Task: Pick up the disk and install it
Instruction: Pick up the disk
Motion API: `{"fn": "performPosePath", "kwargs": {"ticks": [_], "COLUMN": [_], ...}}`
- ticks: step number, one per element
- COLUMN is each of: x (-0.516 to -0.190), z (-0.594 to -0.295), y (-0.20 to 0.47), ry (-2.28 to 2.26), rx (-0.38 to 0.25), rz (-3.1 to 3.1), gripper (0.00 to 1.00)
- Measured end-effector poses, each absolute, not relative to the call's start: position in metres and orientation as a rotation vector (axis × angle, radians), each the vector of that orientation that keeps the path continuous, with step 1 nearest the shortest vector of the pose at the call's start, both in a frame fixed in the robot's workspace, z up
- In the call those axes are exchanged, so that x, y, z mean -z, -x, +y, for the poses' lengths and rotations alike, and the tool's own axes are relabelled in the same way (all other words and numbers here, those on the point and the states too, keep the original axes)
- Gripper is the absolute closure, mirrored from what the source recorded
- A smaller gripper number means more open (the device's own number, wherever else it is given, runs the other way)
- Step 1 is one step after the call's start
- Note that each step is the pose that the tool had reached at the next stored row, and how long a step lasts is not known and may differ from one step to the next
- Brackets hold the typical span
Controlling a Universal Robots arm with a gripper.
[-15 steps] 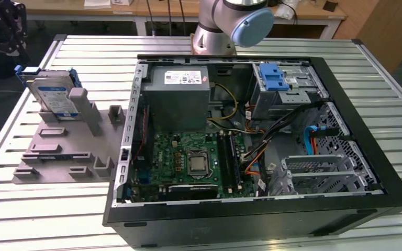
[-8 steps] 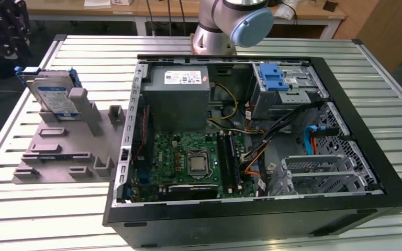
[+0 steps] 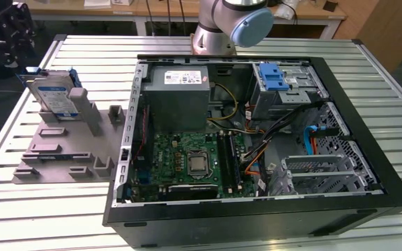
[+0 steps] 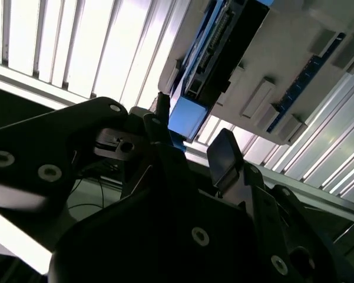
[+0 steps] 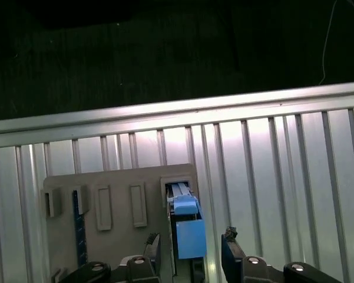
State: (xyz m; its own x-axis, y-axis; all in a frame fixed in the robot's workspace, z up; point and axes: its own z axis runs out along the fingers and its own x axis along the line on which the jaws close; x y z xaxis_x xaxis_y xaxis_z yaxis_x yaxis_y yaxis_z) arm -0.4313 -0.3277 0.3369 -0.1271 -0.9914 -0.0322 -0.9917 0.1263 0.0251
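**Exterior view**
- Table (image 3: 40, 219): ribbed aluminium slats, and it bears everything listed below.
- Computer case (image 3: 257, 222): black, laid on its side with the open side up. It takes the middle of the table and the exterior view's right.
- Inside the case:
  - A grey power-supply box (image 3: 176, 99) sits toward the far wall.
  - A green motherboard (image 3: 187, 157) lies nearer the camera.
  - A blue latch (image 3: 274, 78) sits on a silver cage in the far corner, on the exterior view's right.
  - Loose cables (image 3: 285, 130) run between them.
- Holder (image 3: 65, 151): a grey moulded fixture lying flat on the table, just beside the case on the exterior view's left.
- The disk (image 3: 53, 97): it stands on edge in a slot at the holder's far end, outside the case. Its white-and-blue label faces the camera and a blue bracket frames it.
- Arm (image 3: 225, 23): a grey column with a pale blue joint cap, beyond the case's far wall.

**First wrist view**
- Gripper (image 5: 191, 254): dark, released and grasping nothing, with its fingers (image 5: 231, 250) spread.
- The disk (image 5: 185, 227): it is seen end-on in the holder (image 5: 106, 200), and its blue bracket lies between the two fingers. Bright table (image 5: 271, 177) shows between the bracket and one finger. Contact on the other side cannot be told.

**Second wrist view**
- Gripper (image 4: 191, 140): its fingers (image 4: 224, 154) are apart.
- The disk (image 4: 221, 47): its connector edge and blue bracket show just past the fingertips. It is seated in the holder (image 4: 294, 65), over the table (image 4: 94, 41) slats.
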Motion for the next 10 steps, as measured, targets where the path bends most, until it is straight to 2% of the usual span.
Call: {"fn": "performPosePath", "kwargs": {"ticks": [10], "x": [-0.319], "z": [-0.328], "y": [0.437], "ry": [2.064], "rx": [-0.061], "rz": [2.36], "gripper": [0.47]}}
